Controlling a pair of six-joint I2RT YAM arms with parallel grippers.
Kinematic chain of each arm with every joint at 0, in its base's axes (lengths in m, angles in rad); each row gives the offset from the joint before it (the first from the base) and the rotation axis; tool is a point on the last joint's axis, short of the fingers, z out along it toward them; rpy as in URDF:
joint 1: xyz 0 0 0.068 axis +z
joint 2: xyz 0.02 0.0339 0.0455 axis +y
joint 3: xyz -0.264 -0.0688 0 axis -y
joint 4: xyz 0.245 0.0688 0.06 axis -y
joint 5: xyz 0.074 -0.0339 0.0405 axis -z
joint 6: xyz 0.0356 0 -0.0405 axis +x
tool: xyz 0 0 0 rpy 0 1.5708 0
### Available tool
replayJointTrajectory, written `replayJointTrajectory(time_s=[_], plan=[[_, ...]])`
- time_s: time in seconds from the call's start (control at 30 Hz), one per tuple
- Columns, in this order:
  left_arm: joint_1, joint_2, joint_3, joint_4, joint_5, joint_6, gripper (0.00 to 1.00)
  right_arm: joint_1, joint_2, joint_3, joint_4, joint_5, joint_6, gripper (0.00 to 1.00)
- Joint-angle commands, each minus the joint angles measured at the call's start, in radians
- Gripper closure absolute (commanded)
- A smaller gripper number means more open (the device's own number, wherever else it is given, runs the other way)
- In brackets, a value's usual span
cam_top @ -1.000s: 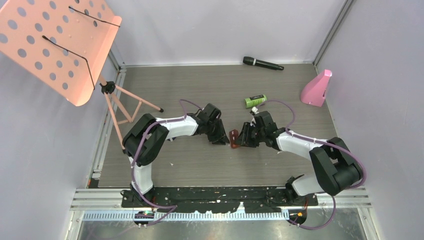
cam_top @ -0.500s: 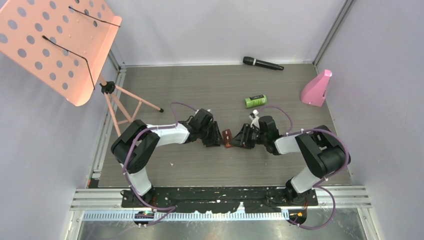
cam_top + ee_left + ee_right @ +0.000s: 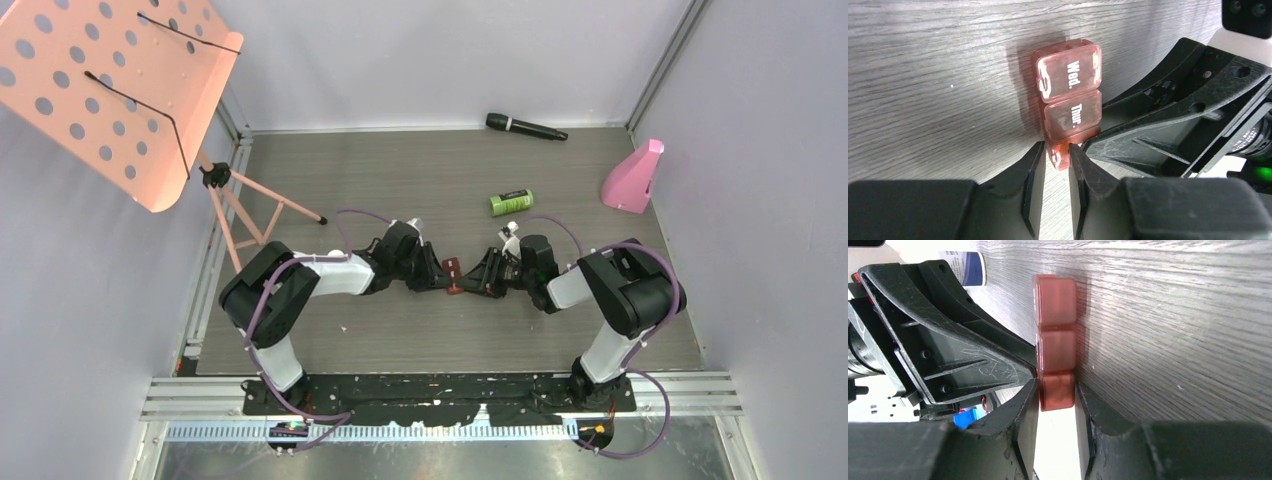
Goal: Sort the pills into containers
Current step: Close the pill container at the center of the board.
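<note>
- Left gripper (image 3: 1055, 154): jaws narrow, pinching the end compartment of the case (image 3: 1068, 100). The Wed. and Thur. lids just ahead of it are closed.
- Right gripper (image 3: 1057, 390): jaws narrow, clamped on the same end from the opposite side.
- Change: over the last second, both grippers have carried the case slightly leftward.
- Meaning: probably lid-opening. Whether the pinched lid has lifted cannot be told.

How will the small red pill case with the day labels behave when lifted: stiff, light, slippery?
The pill case is probably stiff: its moulded compartments show no bending between the left gripper and right gripper. It is likely light, being thin translucent plastic. Its glossy walls may slip, and the snap lids could pop open.
</note>
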Motion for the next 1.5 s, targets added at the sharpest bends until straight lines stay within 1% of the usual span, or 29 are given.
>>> replayJointTrajectory(time_s=[0.0,0.13,0.23,0.33,0.5,0.57,0.6,0.63,0.77,0.9,1.0,1.03,1.07,1.1,1.13,1.17,1.2,1.23,1.27,1.37,1.47], plan=[[-0.011,0.012,-0.027,0.060,0.019,-0.003,0.76,0.008,0.076,-0.044,-0.148,0.106,-0.037,0.77],[-0.028,0.017,-0.035,0.035,0.019,0.024,0.76,0.008,0.093,-0.047,-0.126,0.104,-0.026,0.79],[-0.031,0.016,-0.059,0.068,0.017,0.040,0.81,0.008,0.103,-0.056,-0.119,0.112,-0.022,0.81],[-0.034,0.013,-0.077,0.107,0.028,0.078,0.84,0.006,0.128,-0.060,-0.089,0.107,-0.013,0.82],[-0.045,0.013,-0.113,0.192,0.043,0.110,0.82,0.006,0.157,-0.073,-0.033,0.100,0.023,0.84],[-0.047,0.018,-0.111,0.192,0.046,0.125,0.83,0.006,0.163,-0.075,-0.023,0.100,0.029,0.84],[-0.049,0.019,-0.113,0.192,0.046,0.131,0.85,0.006,0.166,-0.077,-0.018,0.102,0.031,0.85],[-0.055,0.022,-0.114,0.192,0.045,0.139,0.90,0.006,0.166,-0.079,-0.016,0.103,0.032,0.85],[-0.072,0.043,-0.097,0.160,0.039,0.169,1.00,0.006,0.182,-0.077,-0.009,0.108,0.032,0.88],[-0.089,0.065,-0.063,0.112,0.029,0.188,1.00,0.005,0.196,-0.078,0.007,0.109,0.036,0.94],[-0.090,0.052,-0.045,0.086,0.021,0.194,1.00,0.006,0.188,-0.079,0.015,0.115,0.038,0.94],[-0.090,0.042,-0.036,0.065,0.014,0.198,1.00,0.006,0.172,-0.079,-0.001,0.124,0.036,0.92],[-0.090,0.030,-0.025,0.041,0.006,0.201,0.98,0.006,0.160,-0.074,-0.016,0.130,0.024,0.88],[-0.088,0.018,-0.013,0.020,0.002,0.205,0.95,0.006,0.128,-0.069,-0.068,0.147,0.016,0.85],[-0.085,0.007,-0.003,0.005,-0.002,0.206,0.91,0.006,0.107,-0.055,-0.098,0.158,-0.006,0.79],[-0.081,-0.002,0.006,-0.006,-0.005,0.204,0.87,0.006,0.068,-0.045,-0.173,0.183,-0.018,0.76],[-0.077,-0.010,0.018,-0.018,-0.004,0.200,0.84,0.006,0.048,-0.021,-0.215,0.197,-0.054,0.71],[-0.072,-0.018,0.024,-0.022,-0.004,0.195,0.81,0.006,0.010,-0.010,-0.290,0.224,-0.065,0.68],[-0.064,-0.024,0.030,-0.026,-0.003,0.185,0.78,0.006,-0.007,0.017,-0.328,0.237,-0.091,0.64],[-0.049,-0.036,0.043,-0.029,0.005,0.173,0.74,0.006,-0.046,0.065,-0.467,0.287,-0.149,0.56],[-0.034,-0.041,0.057,-0.040,0.012,0.171,0.71,0.006,-0.058,0.095,-0.526,0.310,-0.178,0.48]])
